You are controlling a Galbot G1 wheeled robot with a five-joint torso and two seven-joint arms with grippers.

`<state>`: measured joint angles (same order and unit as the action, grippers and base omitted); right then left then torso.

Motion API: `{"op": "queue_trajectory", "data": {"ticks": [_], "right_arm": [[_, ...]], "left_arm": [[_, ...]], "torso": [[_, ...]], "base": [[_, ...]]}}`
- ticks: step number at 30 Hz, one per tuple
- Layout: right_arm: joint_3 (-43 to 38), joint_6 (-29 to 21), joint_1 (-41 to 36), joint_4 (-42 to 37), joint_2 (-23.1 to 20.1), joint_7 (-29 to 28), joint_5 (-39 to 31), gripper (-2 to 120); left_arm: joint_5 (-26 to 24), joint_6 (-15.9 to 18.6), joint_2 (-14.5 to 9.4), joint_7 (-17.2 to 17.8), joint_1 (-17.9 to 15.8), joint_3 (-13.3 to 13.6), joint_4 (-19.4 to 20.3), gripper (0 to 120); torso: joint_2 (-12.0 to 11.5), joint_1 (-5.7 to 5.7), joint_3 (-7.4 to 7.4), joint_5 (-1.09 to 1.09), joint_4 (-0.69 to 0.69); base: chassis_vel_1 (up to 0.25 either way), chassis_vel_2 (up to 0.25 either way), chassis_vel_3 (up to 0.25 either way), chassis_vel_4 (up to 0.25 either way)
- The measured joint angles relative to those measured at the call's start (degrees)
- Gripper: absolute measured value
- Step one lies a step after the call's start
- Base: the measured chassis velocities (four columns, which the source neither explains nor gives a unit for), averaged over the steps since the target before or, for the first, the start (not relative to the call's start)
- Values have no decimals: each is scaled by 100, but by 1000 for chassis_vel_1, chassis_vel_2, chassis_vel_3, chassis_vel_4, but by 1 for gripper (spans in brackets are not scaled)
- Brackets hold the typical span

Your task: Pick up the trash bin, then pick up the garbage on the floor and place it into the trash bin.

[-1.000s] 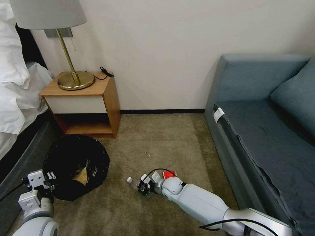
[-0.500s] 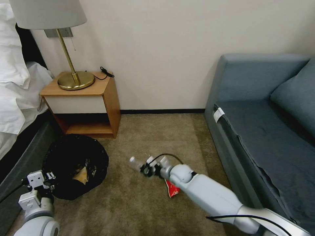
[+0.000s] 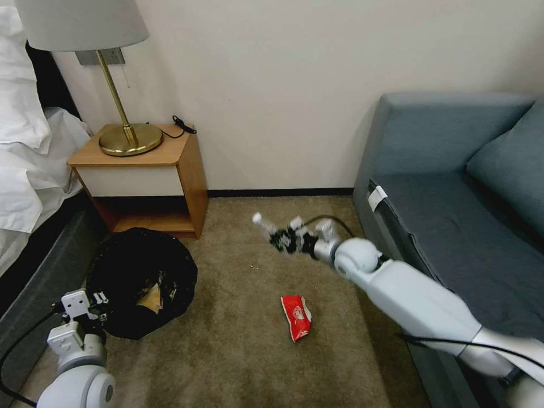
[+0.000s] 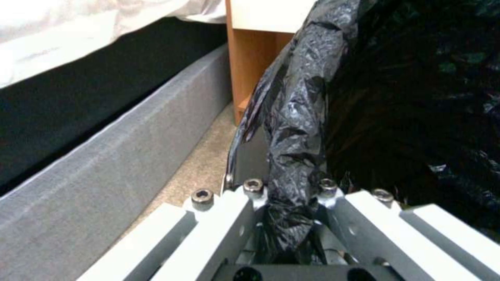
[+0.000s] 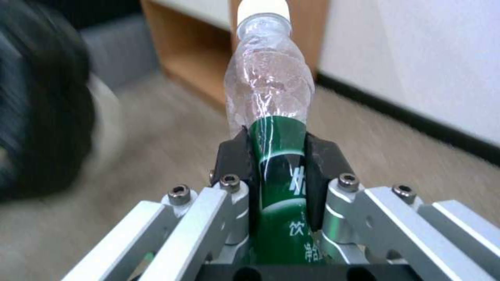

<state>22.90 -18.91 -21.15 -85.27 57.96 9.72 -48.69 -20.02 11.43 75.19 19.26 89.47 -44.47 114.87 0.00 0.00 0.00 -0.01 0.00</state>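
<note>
right gripper [image 3: 286,241] pinching bottle [image 3: 265,224] above carpet | left gripper [image 3: 96,309] gripping bin [image 3: 141,283] rim, near left | packet [image 3: 296,316] lying on carpet

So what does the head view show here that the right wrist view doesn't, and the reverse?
Head view alone: the red snack packet lying on the carpet, the left hand at the rim of the black-bag-lined round trash bin, a tan scrap inside it, the brass lamp and grey sofa. Right wrist view alone: the green label with white print, pinched between the black pads. Both: the right hand shut on the clear plastic bottle, the bin, the wooden nightstand.
</note>
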Motion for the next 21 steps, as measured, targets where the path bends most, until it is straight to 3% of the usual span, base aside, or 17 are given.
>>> {"op": "queue_trajectory", "data": {"ticks": [6, 7, 10, 16, 21], "right_arm": [[224, -287, 332, -401, 528, -160, -705, 16], [304, -304, 341, -389, 813, -186, -760, 16], [457, -301, 336, -182, 1354, -220, -766, 16], [653, -211, 155, 114, 1923, -234, -680, 16], [824, -120, -5, 255, 2113, -238, -574, 16]], "left_arm": [[-5, 39, -44, 23, -133, 96, -51, 2], [-13, 45, -49, 53, -180, 122, -67, 2], [-27, 55, -60, 115, -258, 166, -88, 2], [-79, 76, -130, 156, -336, 185, -124, 2], [-158, 90, -190, 172, -377, 171, -139, 2]], "torso": [[0, 0, -1, -1, 0], [0, 0, 0, -1, 1], [0, 0, 0, -1, 3], [0, 0, 0, -1, 1], [0, 0, -1, -1, 1]], "base": [[0, 0, 0, 0], [0, 0, 0, 0], [0, 0, 0, 0], [0, 0, 0, 0], [0, 0, 0, 0]]}}
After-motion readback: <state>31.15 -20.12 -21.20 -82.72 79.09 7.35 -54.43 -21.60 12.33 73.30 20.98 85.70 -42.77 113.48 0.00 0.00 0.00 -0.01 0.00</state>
